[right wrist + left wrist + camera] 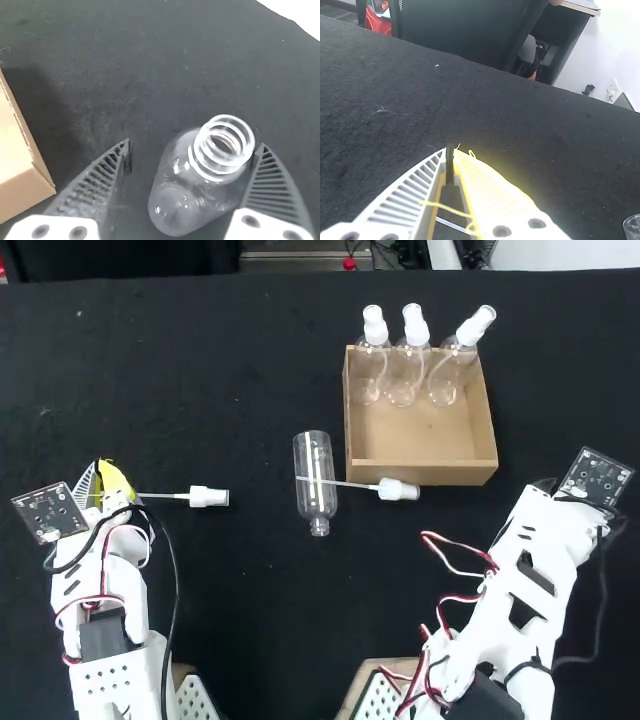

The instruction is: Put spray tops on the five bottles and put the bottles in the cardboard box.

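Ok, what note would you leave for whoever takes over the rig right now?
Left claw: shut on the thin tube of a spray top.
Right claw: open around an uncapped bottle, one finger clear of it.
Done: three capped bottles in the cardboard box.
Left: cap that bottle and the lying bottle; a second spray top lies by the box. Then box both.

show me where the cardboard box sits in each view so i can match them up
high view: cardboard box right of centre, three capped bottles against its far wall.
right wrist view: a cardboard box corner beside the open right gripper, which straddles an uncapped bottle.
left wrist view: the left gripper, shut on a spray top tube, faces elsewhere.
shared landmark: the black table.
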Available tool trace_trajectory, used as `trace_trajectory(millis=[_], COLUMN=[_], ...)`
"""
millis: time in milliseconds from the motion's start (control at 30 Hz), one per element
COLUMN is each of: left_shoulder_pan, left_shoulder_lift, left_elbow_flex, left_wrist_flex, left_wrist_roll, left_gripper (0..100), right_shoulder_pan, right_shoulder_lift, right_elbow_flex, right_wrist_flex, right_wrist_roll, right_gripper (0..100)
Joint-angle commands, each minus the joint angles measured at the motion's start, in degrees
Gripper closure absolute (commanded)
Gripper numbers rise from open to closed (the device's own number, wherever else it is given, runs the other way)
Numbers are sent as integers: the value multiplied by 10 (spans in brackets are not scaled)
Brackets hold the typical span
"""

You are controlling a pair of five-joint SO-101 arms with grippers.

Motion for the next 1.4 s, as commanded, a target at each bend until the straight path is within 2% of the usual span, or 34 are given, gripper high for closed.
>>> trace_trajectory(millis=[0, 367, 667, 967, 1067, 1167, 1267, 1367], left_shoulder_pan=[7, 7, 7, 7, 7, 7, 7, 7], left_shoulder_lift=[-5, -5, -5, -5, -5, -5, -5, -5], left_elbow_flex=[12, 12, 12, 12, 12, 12, 12, 12], left_wrist_flex=[-4, -4, -4, -3, -3, -4, -4, -4], left_wrist_roll=[-5, -5, -5, -5, -5, -5, -5, -5], left_gripper=[966, 966, 966, 966, 966, 966, 966, 966], right_shoulder_pan=[-9, -10, -7, -8, -3, -17, -60, -120], right_shoulder_lift=[5, 5, 5, -9, -51, -114, -172, -223], right_elbow_flex=[-20, -24, -29, -59, -92, -145, -203, -244], right_wrist_flex=[-18, -21, -22, -13, 85, 275, 447, 572], right_wrist_roll=[-4, -2, -4, -18, -32, -34, -31, -30], right_gripper=[660, 668, 985, 988, 988, 988, 988, 988])
